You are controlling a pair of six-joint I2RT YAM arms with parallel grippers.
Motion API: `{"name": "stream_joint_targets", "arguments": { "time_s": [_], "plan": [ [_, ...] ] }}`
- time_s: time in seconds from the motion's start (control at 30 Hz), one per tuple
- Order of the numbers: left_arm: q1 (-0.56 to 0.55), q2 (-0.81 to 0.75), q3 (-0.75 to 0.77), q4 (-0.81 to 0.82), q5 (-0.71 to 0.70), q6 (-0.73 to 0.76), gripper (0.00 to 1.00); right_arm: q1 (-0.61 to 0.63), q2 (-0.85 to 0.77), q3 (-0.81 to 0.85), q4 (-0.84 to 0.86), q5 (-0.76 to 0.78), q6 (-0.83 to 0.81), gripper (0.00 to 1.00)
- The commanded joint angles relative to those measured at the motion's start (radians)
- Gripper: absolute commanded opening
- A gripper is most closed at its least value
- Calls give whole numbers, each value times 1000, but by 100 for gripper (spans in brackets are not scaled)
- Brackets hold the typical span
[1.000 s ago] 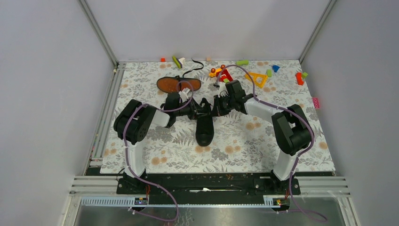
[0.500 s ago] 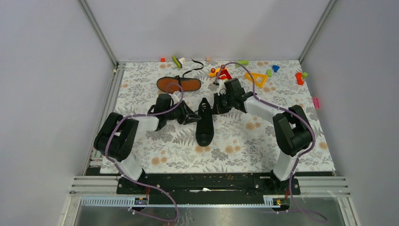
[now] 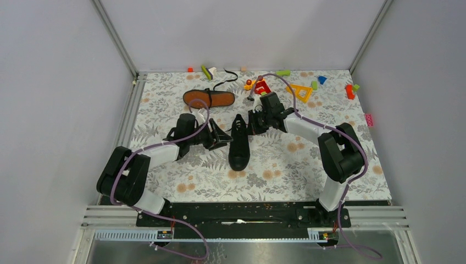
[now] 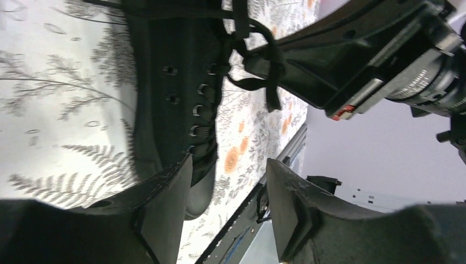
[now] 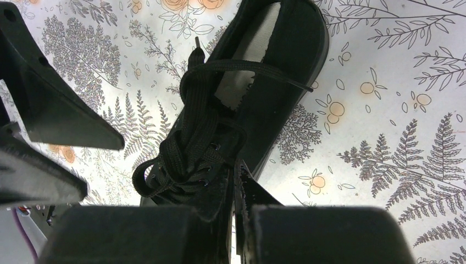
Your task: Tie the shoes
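Small white lettering ran slantwise on the right arm's black motor housing (image 4: 419,82), blurred, seemingly reading "DAMIAO", caught by the left wrist camera, no other text legible.

The left arm (image 3: 156,155) and right arm (image 3: 308,128) pair white links with black joints (purple cables (image 3: 291,93) looping alongside).

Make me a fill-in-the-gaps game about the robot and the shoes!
1. The shoe standing upright between the two hands is coloured ___.
2. The other shoe lies behind it, showing its ___ sole.
3. The left hand has its fingers ___, with nothing between them.
4. The right hand is shut at the upright shoe's ___.

Missing words: black, orange, open, lace.
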Motion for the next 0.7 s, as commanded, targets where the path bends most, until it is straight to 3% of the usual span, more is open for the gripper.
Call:
{"name": "stream_joint_targets", "arguments": {
  "time_s": [0.0,0.2,0.5,0.67],
  "plan": [
    [-45,-20,45,140,-11,-59,56,14,-35,48,3,-9,-14,0],
    [-73,47,94,174,-27,-92,56,17,-35,49,3,-15,-12,0],
    [-98,149,177,145,-60,-89,44,24,-34,49,4,-23,-10,0],
    [-98,179,186,166,-57,-99,32,28,-29,50,3,-23,-8,0]
  ]
}}
